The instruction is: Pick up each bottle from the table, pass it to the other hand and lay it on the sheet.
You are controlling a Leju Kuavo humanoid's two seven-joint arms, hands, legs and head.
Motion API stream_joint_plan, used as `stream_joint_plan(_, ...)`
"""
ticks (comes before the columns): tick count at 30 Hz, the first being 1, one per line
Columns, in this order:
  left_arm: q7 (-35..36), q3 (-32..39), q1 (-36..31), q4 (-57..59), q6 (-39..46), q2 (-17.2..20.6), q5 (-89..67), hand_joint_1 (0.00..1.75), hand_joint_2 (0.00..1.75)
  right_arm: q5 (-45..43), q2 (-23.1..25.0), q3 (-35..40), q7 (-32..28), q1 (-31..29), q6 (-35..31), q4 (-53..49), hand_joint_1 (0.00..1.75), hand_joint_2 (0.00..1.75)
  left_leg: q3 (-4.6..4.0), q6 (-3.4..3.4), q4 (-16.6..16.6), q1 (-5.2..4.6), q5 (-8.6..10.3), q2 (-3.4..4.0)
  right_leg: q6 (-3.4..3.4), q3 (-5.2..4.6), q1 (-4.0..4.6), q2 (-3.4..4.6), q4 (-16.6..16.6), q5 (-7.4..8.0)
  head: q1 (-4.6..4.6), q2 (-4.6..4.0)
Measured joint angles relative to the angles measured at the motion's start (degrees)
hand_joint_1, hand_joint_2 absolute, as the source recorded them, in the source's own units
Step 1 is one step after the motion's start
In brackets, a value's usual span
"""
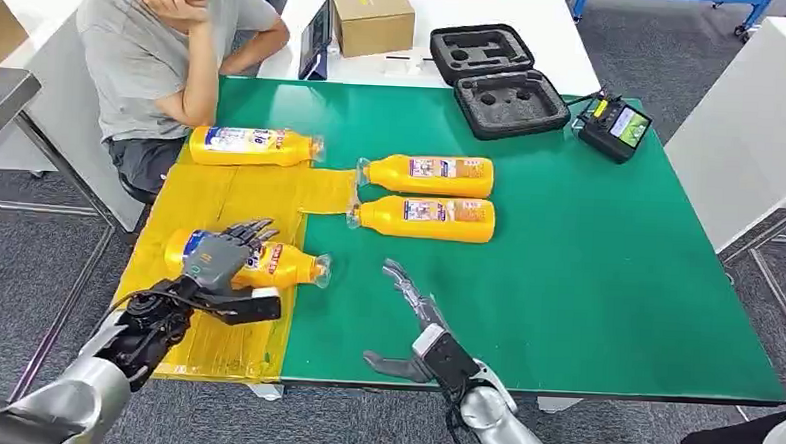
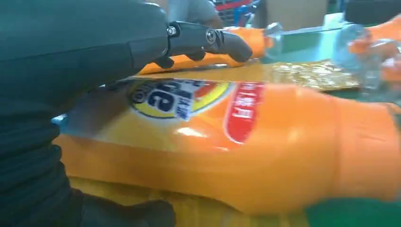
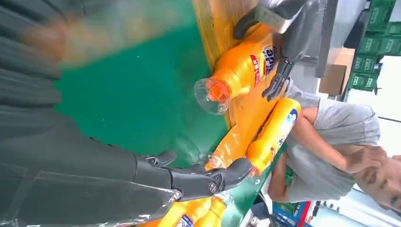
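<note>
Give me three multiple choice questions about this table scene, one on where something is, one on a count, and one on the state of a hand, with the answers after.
1. Where does the black foam-lined case sit?
A. On the yellow sheet
B. At the far edge of the green mat
C. On the floor

2. How many orange bottles are on the table?
A. Two
B. Four
C. Six

3. What is the right hand doing?
A. Holding a bottle
B. Pressing the case
C. Open, holding nothing

Answers:
1 B, it lies open at the far edge of the green mat.
2 B, two lie on the yellow sheet, two on the mat.
3 C, its fingers are spread over bare mat, while the left hand grips the near bottle.
</note>
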Motion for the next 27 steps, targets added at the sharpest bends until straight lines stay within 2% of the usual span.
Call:
stream_joint_plan(6, -0.94, -1.25, 1.85, -3.87, -2.93, 0.88, 1.14, 0.00, 1.75, 0.00, -0.20, 0.00, 0.00, 0.04, -0.09, 0.00, 0.00, 1.75, -0.01, -0.01, 0.00, 0.00, -0.01, 0.01, 0.00, -0.02, 0.01, 0.00, 0.00, 0.00, 0.00, 0.00)
stream_joint_plan(9, 0.80, -2.64, 3.68, -8.66, -6.66, 2.25, 1.60, 0.00, 1.75, 0.02, -0.31, -0.02, 0.00, 0.07, -0.11, 0.00, 0.00, 1.75, -0.02, -0.01, 0.00, 0.01, -0.02, 0.01, 0.00, -0.04, 0.01, 0.02, 0.00, 0.00, 0.00, 0.00)
stream_joint_plan(14, 0.94, -2.73, 3.83, -8.99, -6.91, 2.36, 1.60, 0.00, 1.75, 0.02, -0.31, -0.04, -0.02, 0.07, -0.11, 0.00, 0.00, 1.75, -0.02, -0.01, 0.00, 0.01, -0.02, 0.01, 0.00, -0.04, 0.01, 0.02, 0.00, 0.00, 0.00, 0.00)
stream_joint_plan(16, 2.29, -3.62, 4.64, -11.53, -8.76, 3.19, 1.53, 0.00, 1.75, 0.17, -0.37, -0.11, 0.00, 0.06, -0.11, 0.00, 0.00, 1.75, -0.02, -0.01, 0.00, 0.01, -0.02, 0.02, 0.00, -0.07, 0.02, 0.03, 0.00, 0.00, 0.02, 0.00)
stream_joint_plan(19, 6.12, -6.56, 8.39, -20.61, -10.95, 6.71, 1.53, 0.00, 1.75, 0.63, -0.39, -0.31, 0.00, -0.03, -0.11, 0.22, 0.00, 1.75, -0.05, -0.02, 0.00, 0.04, -0.02, 0.04, -0.01, -0.11, 0.04, 0.04, 0.00, -0.01, 0.04, 0.00)
stream_joint_plan(27, 8.92, -6.82, 14.00, -30.12, -9.66, 9.20, 1.51, 0.00, 1.75, 1.07, -0.37, -0.42, 0.00, 0.02, -0.11, 0.26, 0.00, 1.75, -0.20, -0.01, 0.00, 0.03, -0.01, 0.17, -0.01, -0.26, 0.04, 0.09, 0.00, -0.01, 0.02, 0.00)
